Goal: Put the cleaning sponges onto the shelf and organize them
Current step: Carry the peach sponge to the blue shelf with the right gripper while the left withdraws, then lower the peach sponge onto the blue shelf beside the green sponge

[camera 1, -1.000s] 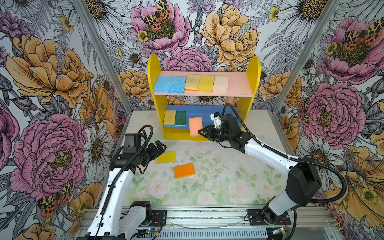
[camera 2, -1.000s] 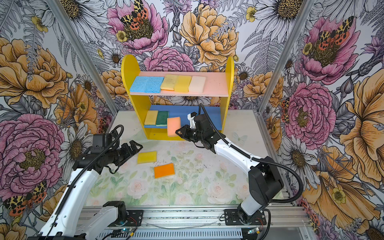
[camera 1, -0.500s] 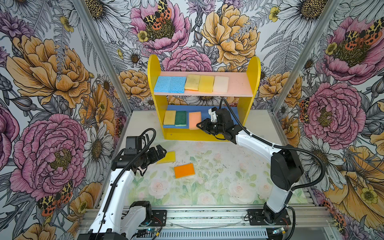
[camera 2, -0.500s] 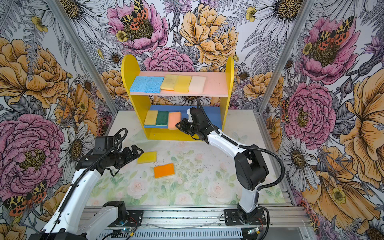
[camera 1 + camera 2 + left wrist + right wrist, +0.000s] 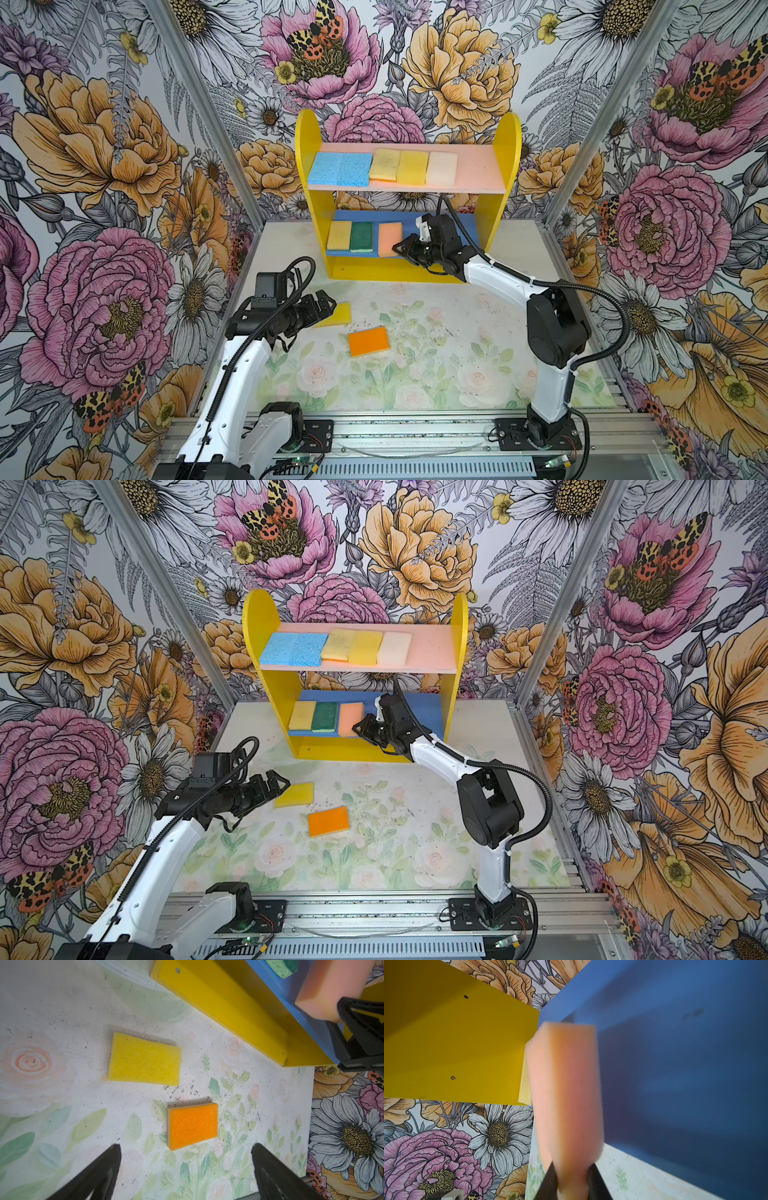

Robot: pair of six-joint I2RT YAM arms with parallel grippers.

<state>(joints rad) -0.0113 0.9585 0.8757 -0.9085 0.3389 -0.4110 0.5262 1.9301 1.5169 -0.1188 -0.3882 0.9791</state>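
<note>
1. In both top views, left of centre, the left gripper (image 5: pixel 330 305) hovers as before, jaws wide apart and empty, beside the yellow sponge (image 5: pixel 340 314) on the table (image 5: pixel 457 353). The orange sponge (image 5: pixel 369 340) lies lower right of it.
2. At mid-frame, the right gripper (image 5: pixel 401 249) pinches the peach sponge (image 5: pixel 390 243) and has carried it onto the shelf (image 5: pixel 307 137).
3. Pink upper board (image 5: pixel 478 170): two light blue sponges (image 5: pixel 340 168), two yellow sponges (image 5: pixel 399 166), a cream sponge (image 5: pixel 441 168).
4. Blue lower board (image 5: pixel 409 218): a pale yellow sponge (image 5: pixel 339 235), a dark green sponge (image 5: pixel 361 237), then the peach sponge.

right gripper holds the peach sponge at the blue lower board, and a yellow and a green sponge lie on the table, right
Not quite. Beside the yellow sponge on the table lies an orange sponge, not a green one; the left wrist view shows it. The rest holds.
</note>
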